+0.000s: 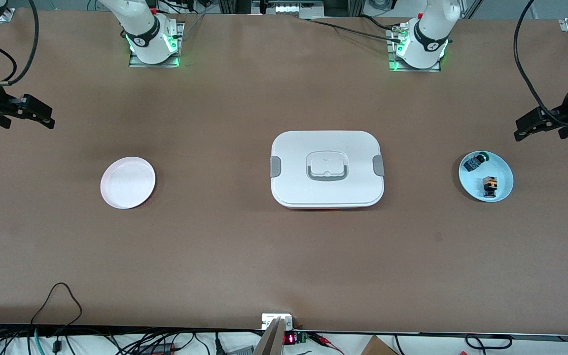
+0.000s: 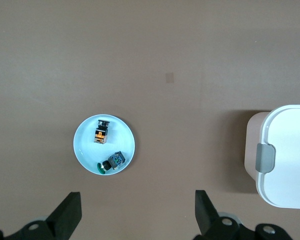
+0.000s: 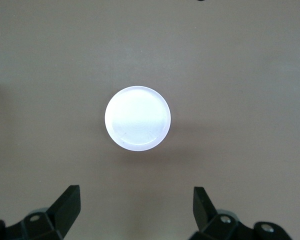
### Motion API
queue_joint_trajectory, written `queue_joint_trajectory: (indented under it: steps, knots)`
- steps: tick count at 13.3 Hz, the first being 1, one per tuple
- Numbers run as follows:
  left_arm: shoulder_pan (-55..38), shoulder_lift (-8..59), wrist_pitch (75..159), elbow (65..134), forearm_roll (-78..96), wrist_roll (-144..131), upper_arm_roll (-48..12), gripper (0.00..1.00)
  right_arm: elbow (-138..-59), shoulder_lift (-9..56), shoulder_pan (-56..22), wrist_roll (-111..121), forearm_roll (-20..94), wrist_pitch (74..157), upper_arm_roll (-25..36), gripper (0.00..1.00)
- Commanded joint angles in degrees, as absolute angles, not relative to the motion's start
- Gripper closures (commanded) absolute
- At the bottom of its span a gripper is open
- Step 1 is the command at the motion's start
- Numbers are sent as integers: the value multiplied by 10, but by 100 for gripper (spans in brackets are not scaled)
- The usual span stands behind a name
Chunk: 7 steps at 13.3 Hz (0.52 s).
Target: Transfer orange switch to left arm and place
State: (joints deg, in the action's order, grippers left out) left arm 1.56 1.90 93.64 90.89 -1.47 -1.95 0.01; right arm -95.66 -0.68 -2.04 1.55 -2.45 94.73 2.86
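Left end effector (image 1: 523,129), wide open and empty at frame right, should descend squarely over orange switch (image 1: 489,185), skirting box (image 1: 327,168); right end effector (image 1: 42,116) waits open, empty.

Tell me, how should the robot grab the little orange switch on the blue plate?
Probably from straight above, with the open left gripper. The orange switch lies on its side on the blue plate, so the jaws should close across its narrow black middle. The green switch sits apart, leaving room.
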Motion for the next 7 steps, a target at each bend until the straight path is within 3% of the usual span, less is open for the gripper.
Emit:
queue_joint_trajectory:
  steps: [1, 7]
  knots:
    - [20, 25, 932, 891, -8, -16, 0, 0, -946, -8, -21, 18, -21, 934, 27, 0]
    - [23, 25, 932, 891, -7, -16, 0, 0, -945, -8, -21, 22, -21, 934, 27, 0]
